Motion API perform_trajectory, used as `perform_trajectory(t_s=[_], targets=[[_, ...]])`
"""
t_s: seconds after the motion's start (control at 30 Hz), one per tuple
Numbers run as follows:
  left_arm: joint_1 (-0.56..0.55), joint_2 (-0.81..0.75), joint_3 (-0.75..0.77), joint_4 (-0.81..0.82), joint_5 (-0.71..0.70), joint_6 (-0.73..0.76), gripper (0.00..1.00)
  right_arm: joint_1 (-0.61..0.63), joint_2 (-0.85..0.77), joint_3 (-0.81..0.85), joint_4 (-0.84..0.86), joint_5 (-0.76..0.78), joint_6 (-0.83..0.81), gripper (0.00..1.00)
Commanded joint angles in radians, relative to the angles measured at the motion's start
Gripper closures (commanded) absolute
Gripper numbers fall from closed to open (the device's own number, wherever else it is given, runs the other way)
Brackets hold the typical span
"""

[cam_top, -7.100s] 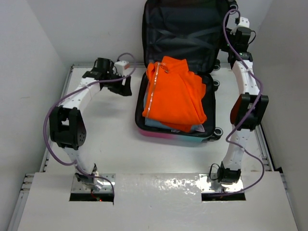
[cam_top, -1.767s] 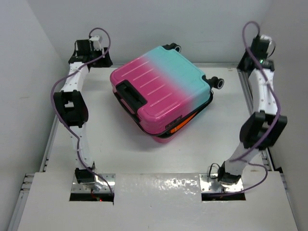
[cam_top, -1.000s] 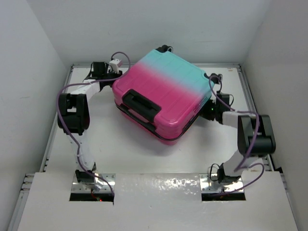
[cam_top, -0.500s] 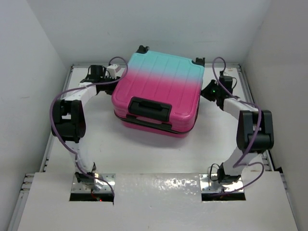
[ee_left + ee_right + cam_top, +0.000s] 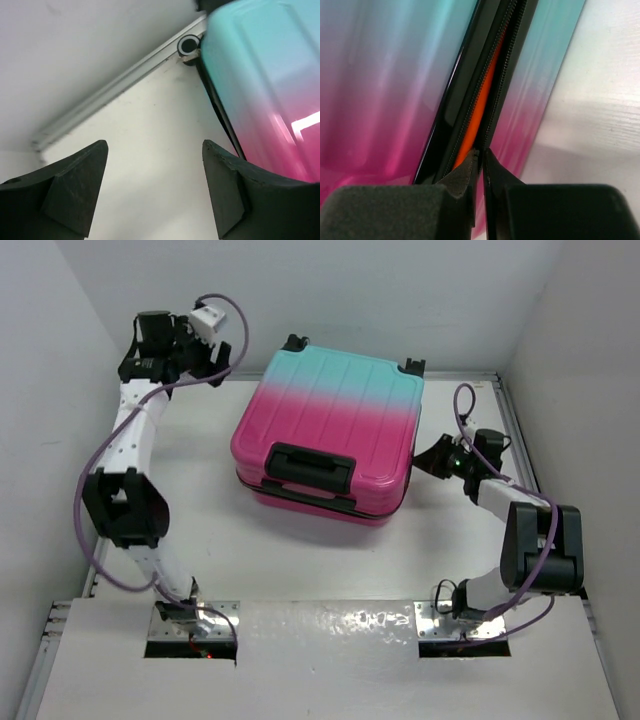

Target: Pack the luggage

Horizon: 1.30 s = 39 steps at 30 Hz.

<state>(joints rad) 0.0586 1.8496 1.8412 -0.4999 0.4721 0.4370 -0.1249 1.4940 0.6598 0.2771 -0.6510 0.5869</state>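
The luggage [image 5: 335, 410], a ribbed pink-to-turquoise suitcase, lies closed on the table with its black handle [image 5: 312, 462] facing me. My right gripper [image 5: 427, 458] is at its right side. In the right wrist view the gripper [image 5: 481, 156] is shut at the zipper seam of the luggage [image 5: 380, 75], apparently pinching the zipper pull, which is mostly hidden. Orange cloth [image 5: 481, 102] shows through the gap in the seam. My left gripper [image 5: 212, 368] is raised at the back left, clear of the case. It is open and empty [image 5: 155, 190], with the luggage [image 5: 270, 85] to its right.
Two wheels [image 5: 295, 341] [image 5: 413, 366] stick out at the case's far edge; one shows in the left wrist view [image 5: 188, 46]. A metal rail [image 5: 115, 87] runs along the table's back edge. White walls close in the table [image 5: 200, 510] on three sides.
The open case with orange clothes was closed and turned, but sits at a slight angle. In the last half second my left arm lifted away to the back left, and my right gripper slid nearer along the right side.
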Motion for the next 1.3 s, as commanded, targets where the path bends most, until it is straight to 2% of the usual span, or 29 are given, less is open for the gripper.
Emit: perform_trajectory(t_s=[0.0, 0.03, 0.07, 0.1, 0.13, 0.17, 0.2, 0.27, 0.3, 0.37, 0.4, 0.43, 0.5, 0.53, 0.67, 0.8, 0.87, 1.0, 1.07, 1.17, 1.23, 1.27], targets=[[-0.124, -0.183, -0.002, -0.205, -0.059, 0.401, 0.27, 0.004, -0.046, -0.032, 0.114, -0.096, 0.038, 0.94], [-0.156, -0.273, -0.037, -0.276, -0.078, 0.539, 0.21, 0.004, -0.055, -0.028, 0.088, -0.093, 0.022, 0.93], [-0.186, -0.329, -0.134, -0.305, -0.101, 0.612, 0.16, 0.002, -0.069, -0.019, 0.041, -0.091, -0.002, 0.91], [-0.254, -0.449, -0.192, -0.331, -0.118, 0.711, 0.11, 0.002, -0.074, -0.017, 0.034, -0.091, -0.004, 0.89], [-0.296, -0.508, -0.260, -0.338, -0.139, 0.759, 0.01, 0.002, -0.074, -0.019, 0.037, -0.099, -0.001, 0.89], [-0.339, -0.571, -0.392, -0.345, -0.205, 0.814, 0.00, 0.002, -0.069, -0.016, 0.049, -0.105, 0.002, 0.88], [-0.441, -0.690, -0.454, -0.316, -0.243, 0.848, 0.00, 0.002, -0.054, -0.012, 0.054, -0.110, 0.010, 0.88], [-0.544, -0.778, -0.570, -0.292, -0.309, 0.833, 0.00, 0.004, -0.041, -0.009, 0.074, -0.110, 0.020, 0.88], [-0.630, -0.806, -0.553, -0.334, -0.287, 0.806, 0.07, 0.002, -0.040, -0.011, 0.082, -0.101, 0.030, 0.88], [-0.690, -0.773, -0.483, -0.429, -0.212, 0.764, 0.26, 0.002, -0.044, -0.008, 0.060, -0.091, 0.005, 0.88], [-0.695, -0.738, -0.440, -0.571, -0.167, 0.757, 0.29, 0.002, -0.047, -0.002, 0.042, -0.093, -0.008, 0.87], [-0.700, -0.642, -0.392, -0.645, -0.077, 0.764, 0.26, 0.002, -0.048, 0.015, 0.005, -0.098, -0.027, 0.86], [-0.718, -0.507, -0.300, -0.768, -0.027, 0.781, 0.16, 0.002, -0.048, 0.024, -0.032, -0.101, -0.065, 0.85], [-0.735, -0.480, -0.281, -0.769, -0.023, 0.778, 0.11, 0.002, -0.048, 0.030, -0.054, -0.098, -0.084, 0.85], [-0.735, -0.425, -0.312, -0.707, -0.070, 0.838, 0.10, 0.002, -0.046, 0.029, -0.055, -0.096, -0.082, 0.85], [-0.735, -0.339, -0.260, -0.759, -0.063, 0.856, 0.13, 0.004, -0.070, 0.009, -0.061, -0.073, -0.093, 0.86], [-0.735, -0.316, -0.235, -0.702, -0.046, 0.812, 0.14, 0.002, -0.084, -0.008, -0.055, -0.073, -0.094, 0.86], [-0.737, -0.245, -0.204, -0.727, -0.040, 0.752, 0.30, 0.002, -0.097, -0.026, -0.056, -0.082, -0.104, 0.85], [-0.753, -0.257, -0.240, -0.750, -0.039, 0.758, 0.32, 0.002, -0.103, -0.028, -0.059, -0.082, -0.105, 0.86], [-0.781, -0.296, -0.347, -0.656, -0.104, 0.709, 0.32, 0.002, -0.106, -0.032, -0.035, -0.090, -0.088, 0.86], [-0.796, -0.288, -0.379, -0.619, -0.144, 0.682, 0.42, 0.004, -0.112, -0.038, -0.021, -0.087, -0.073, 0.86], [-0.799, -0.283, -0.385, -0.602, -0.156, 0.669, 0.51, 0.004, -0.113, -0.042, -0.012, -0.085, -0.068, 0.86]])
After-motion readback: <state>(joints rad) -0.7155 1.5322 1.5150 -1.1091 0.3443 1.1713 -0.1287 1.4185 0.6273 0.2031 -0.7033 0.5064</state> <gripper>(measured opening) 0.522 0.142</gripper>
